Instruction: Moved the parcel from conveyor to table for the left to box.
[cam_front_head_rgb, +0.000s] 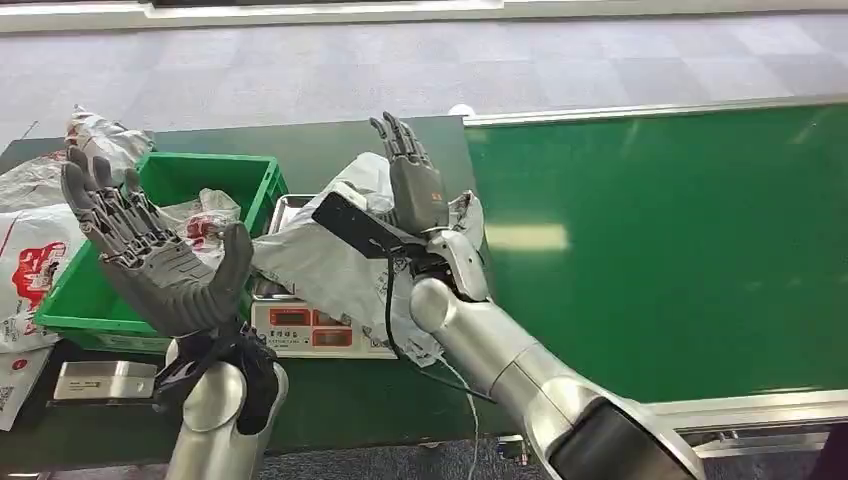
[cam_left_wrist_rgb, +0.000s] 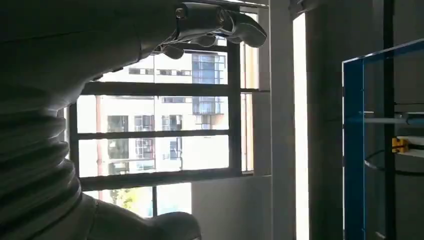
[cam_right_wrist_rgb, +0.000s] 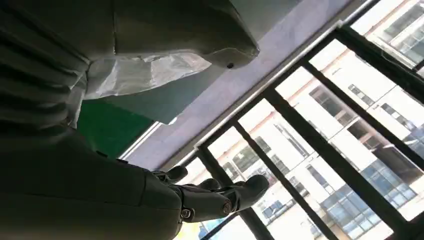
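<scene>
Head view: both my robot hands, left (cam_front_head_rgb: 150, 255) and right (cam_front_head_rgb: 415, 185), are raised and released above the dark worktop (cam_front_head_rgb: 330, 400); grey floor (cam_front_head_rgb: 400, 70) lies beyond the green conveyor (cam_front_head_rgb: 680, 250).

Both arms raised, palms up and bare.
The left robot hand (cam_front_head_rgb: 150, 250) is lifted with fingers spread and slightly curled; the right robot hand (cam_front_head_rgb: 412, 180) stands upright, fingers straight, its silver forearm angling in from lower right.
</scene>
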